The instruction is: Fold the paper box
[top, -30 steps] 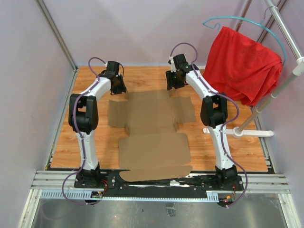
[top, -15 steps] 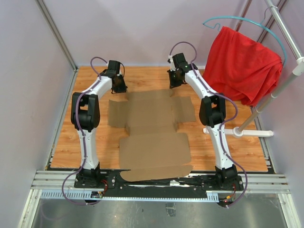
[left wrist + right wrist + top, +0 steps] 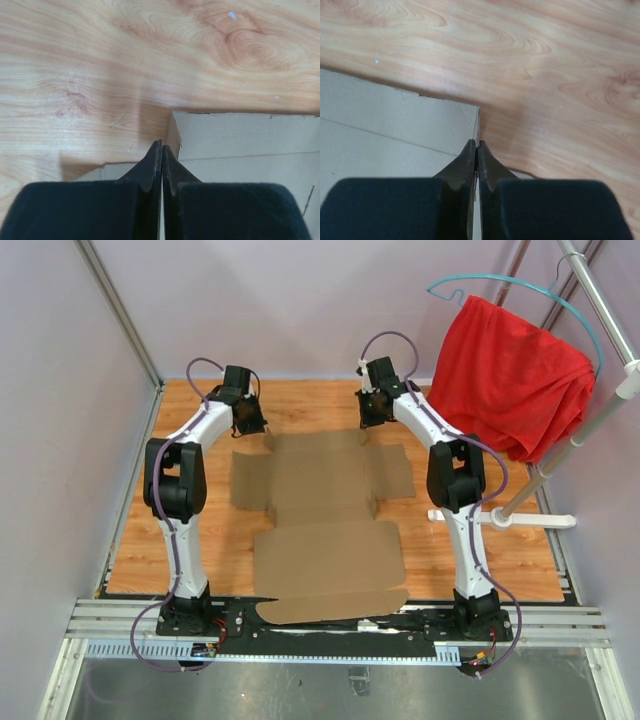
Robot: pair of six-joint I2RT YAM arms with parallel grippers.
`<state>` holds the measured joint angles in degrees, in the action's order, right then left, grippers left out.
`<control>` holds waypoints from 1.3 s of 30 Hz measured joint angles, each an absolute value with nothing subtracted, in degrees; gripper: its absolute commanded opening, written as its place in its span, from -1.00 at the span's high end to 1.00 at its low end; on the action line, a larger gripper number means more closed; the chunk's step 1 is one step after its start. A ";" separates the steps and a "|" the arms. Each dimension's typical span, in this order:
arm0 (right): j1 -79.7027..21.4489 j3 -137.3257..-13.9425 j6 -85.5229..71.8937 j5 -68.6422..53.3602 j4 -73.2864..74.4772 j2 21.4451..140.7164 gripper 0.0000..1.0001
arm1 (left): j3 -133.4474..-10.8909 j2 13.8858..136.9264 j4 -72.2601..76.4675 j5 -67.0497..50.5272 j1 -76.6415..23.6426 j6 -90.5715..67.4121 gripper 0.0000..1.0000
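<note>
Here the cardboard box [image 3: 325, 510] lies opened out flat on the tabletop [image 3: 200, 530], with its long rounded flap toward our arm bases and its short far flap [image 3: 315, 440] away from them. We have one arm reaching to each outer corner of that far flap. We judge the reason is that a wide, floppy sheet bends evenly along its crease only if both corners rise together. The left end effector [image 3: 161, 150] has its fingers pressed together at the flap's left corner, and a thin edge of cardboard runs just to the right of the tips. The right end effector [image 3: 476, 145] is closed on the right corner. The right pinch sits right at the edge, so we think it could slip. The red cloth [image 3: 510, 370] hangs well apart on the right
</note>
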<state>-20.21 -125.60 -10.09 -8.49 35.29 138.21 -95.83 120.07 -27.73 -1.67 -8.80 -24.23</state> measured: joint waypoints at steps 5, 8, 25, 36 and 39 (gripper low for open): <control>-20.36 -115.18 -10.37 -8.10 28.67 131.28 0.99 | -94.52 115.07 -26.57 -1.76 -8.80 -24.16 1.00; -20.36 -113.38 -10.68 -7.73 25.12 128.84 0.99 | -94.19 111.72 -25.47 -1.72 -8.80 -23.94 0.97; -24.38 -69.04 -7.16 -11.97 -21.82 103.33 0.99 | -85.54 97.80 -16.62 -12.45 -8.82 -18.13 0.30; -24.45 -56.47 -7.35 -12.19 -33.78 92.42 0.99 | -85.49 96.62 -18.22 -24.53 -12.51 -11.68 0.24; -24.45 -54.50 -7.44 -12.32 -35.11 90.06 0.99 | -85.49 96.62 -21.39 -24.05 -15.73 -8.86 0.22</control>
<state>-24.45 -54.50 -7.44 -12.32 -35.11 90.06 -85.49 96.62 -21.39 -24.05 -15.73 -8.86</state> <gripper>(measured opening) 0.015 0.382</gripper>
